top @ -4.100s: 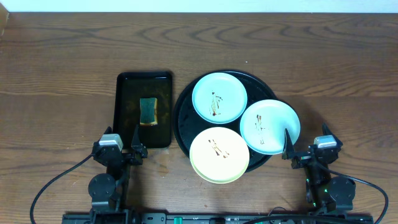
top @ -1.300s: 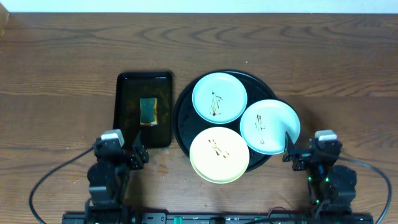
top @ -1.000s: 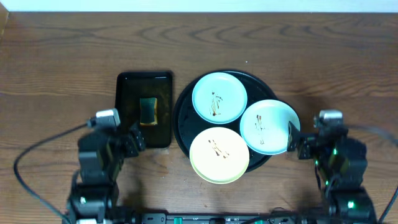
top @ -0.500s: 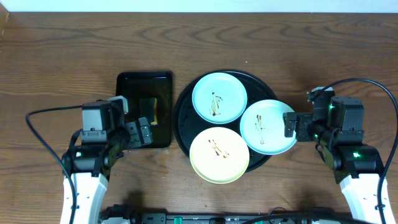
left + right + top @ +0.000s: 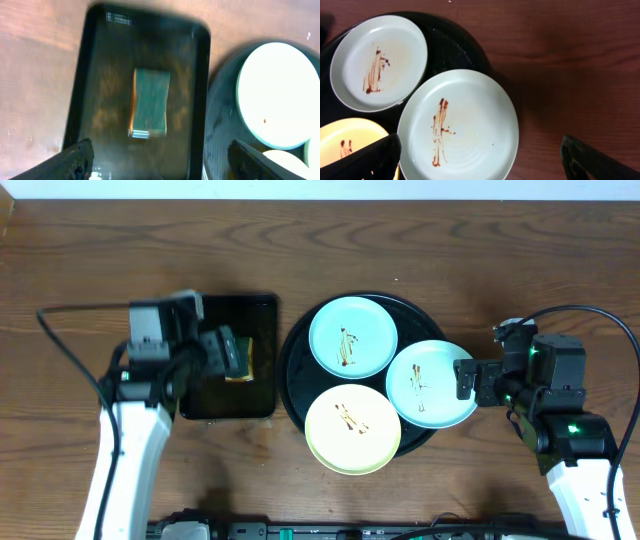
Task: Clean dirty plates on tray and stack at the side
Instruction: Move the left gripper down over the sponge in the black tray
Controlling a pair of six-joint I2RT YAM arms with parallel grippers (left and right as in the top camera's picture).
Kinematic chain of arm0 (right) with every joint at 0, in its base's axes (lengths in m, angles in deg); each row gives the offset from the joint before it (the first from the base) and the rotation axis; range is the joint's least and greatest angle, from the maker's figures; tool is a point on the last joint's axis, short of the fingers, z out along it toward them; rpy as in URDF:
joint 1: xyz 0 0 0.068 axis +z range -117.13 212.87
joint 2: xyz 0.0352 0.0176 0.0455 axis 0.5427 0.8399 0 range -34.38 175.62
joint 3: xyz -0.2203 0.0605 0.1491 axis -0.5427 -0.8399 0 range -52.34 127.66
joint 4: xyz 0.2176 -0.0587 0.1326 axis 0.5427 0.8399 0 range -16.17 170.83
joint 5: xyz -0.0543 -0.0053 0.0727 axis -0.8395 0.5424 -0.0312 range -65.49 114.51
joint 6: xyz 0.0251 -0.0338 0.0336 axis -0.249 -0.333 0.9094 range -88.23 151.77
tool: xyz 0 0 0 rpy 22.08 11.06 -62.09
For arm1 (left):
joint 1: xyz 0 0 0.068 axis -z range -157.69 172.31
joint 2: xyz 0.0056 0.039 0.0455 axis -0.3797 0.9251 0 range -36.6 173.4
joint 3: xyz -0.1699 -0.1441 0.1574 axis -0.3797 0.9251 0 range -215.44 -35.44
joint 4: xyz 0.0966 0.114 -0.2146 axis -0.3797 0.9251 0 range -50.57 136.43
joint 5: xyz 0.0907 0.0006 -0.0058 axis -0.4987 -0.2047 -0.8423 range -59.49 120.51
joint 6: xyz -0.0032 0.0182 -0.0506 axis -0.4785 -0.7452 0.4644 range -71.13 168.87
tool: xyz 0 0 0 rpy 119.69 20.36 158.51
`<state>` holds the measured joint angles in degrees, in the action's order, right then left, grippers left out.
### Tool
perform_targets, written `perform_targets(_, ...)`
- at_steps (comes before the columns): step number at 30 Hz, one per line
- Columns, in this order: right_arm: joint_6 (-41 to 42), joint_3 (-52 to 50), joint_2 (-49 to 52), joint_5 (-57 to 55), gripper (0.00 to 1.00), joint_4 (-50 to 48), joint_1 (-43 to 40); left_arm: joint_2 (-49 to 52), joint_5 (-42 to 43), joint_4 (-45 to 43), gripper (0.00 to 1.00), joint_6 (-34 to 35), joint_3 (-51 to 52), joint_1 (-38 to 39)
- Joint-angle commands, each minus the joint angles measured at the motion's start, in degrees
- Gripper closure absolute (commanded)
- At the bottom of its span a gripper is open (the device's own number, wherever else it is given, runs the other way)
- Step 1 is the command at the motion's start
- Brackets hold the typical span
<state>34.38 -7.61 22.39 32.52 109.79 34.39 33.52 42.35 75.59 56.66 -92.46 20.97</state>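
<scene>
Left gripper (image 5: 160,154) gapes wide over the sponge (image 5: 149,102) in the small tray (image 5: 85,75) — right gripper (image 5: 481,150), likewise wide, hangs over the blue plate (image 5: 470,125) at three o'clock on the round tray (image 5: 452,47).

There are three dirty plates: two are pale blue, the far blue plate (image 5: 352,337) and the right blue plate (image 5: 432,383), and one is the yellow plate (image 5: 352,428). There is one round tray (image 5: 292,370), one rectangular tray (image 5: 255,395), one sponge (image 5: 149,102), and two hands, the left hand (image 5: 228,352) and the right hand (image 5: 468,378).
</scene>
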Motion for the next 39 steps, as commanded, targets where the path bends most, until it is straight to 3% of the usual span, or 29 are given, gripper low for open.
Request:
perform_targets(1,0.55,1.09,-0.09,0.42,0.01,-0.15,0.39,5.11,-2.93,-2.60,0.18,-0.04,-1.99,0.68)
perform_targets(5,0.52,1.07,-0.07,0.42,0.01,-0.11,0.39,10.75,-8.52,-4.79,0.18,0.00,-1.99,3.06)
perform_targets(21,0.52,1.07,-0.07,0.39,0.01,0.26,0.39,27.17,-11.30,-6.71,0.25,0.00,-1.97,7.69)
perform_targets(27,0.52,1.07,-0.07,0.42,0.01,0.26,0.39,28.76,-11.65,-6.75,0.25,0.00,-1.97,7.69)
perform_targets(32,0.52,1.07,-0.07,0.39,0.01,0.26,0.39,28.79,-11.63,-6.75,0.30,0.00,-1.92,7.69)
perform_targets(35,0.52,1.07,-0.07,0.39,0.01,0.26,0.39,28.79,-11.43,-6.80,0.40,0.00,-1.92,7.72)
perform_targets(39,0.52,1.07,-0.07,0.42,0.01,0.26,0.39,28.83,-11.47,-6.95,0.40,0.00,-1.79,7.69)
